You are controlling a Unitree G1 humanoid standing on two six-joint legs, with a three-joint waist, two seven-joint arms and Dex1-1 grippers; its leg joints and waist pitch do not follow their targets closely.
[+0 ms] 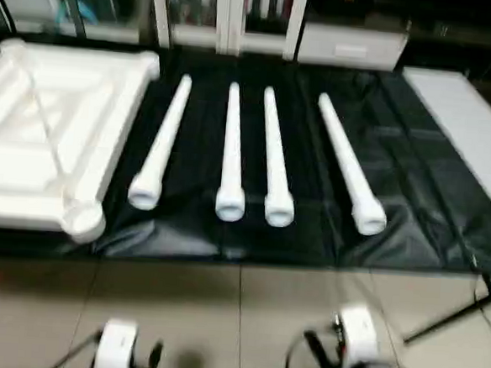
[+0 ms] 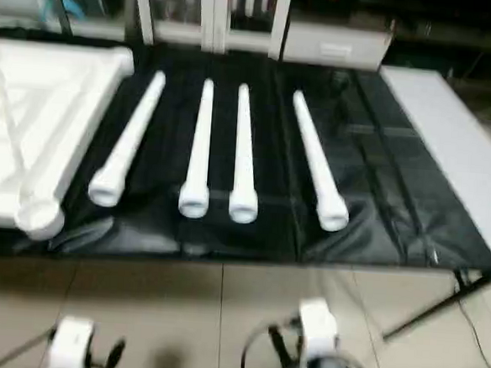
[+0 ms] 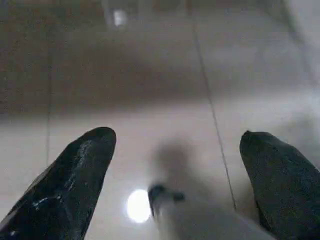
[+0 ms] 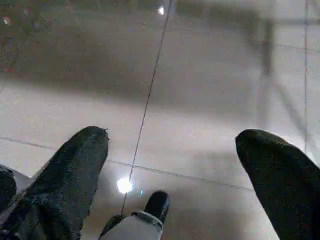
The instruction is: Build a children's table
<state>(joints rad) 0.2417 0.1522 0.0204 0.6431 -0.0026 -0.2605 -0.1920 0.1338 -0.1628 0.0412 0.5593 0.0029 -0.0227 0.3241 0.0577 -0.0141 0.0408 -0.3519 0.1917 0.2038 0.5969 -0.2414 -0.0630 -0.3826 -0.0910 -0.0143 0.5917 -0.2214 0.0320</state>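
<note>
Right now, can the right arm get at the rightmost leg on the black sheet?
Probably yes. The right end effector is open and empty over bare floor, short of the black sheet. The rightmost leg lies alone, apart from the other legs, its wide end toward the robot. Nothing lies between them.

From where I sit, both arms hang low over bare tiled floor [image 1: 244, 319], the left gripper [image 3: 175, 165] and right gripper [image 4: 172, 160] each spread wide with nothing between the fingers, so I have open room in front of them up to the near edge of the black sheet [image 1: 310, 231]. On the sheet the four legs [image 1: 232, 154] lie side by side with dark lanes between them: the two middle ones sit close together, the outer two have wider gaps for a gripper to drop in. The tabletop [image 1: 46, 145] blocks the left side, a pale board [image 1: 468, 132] borders the right, and a thin dark rod [image 1: 455, 317] slants across the floor near my right arm.
</note>
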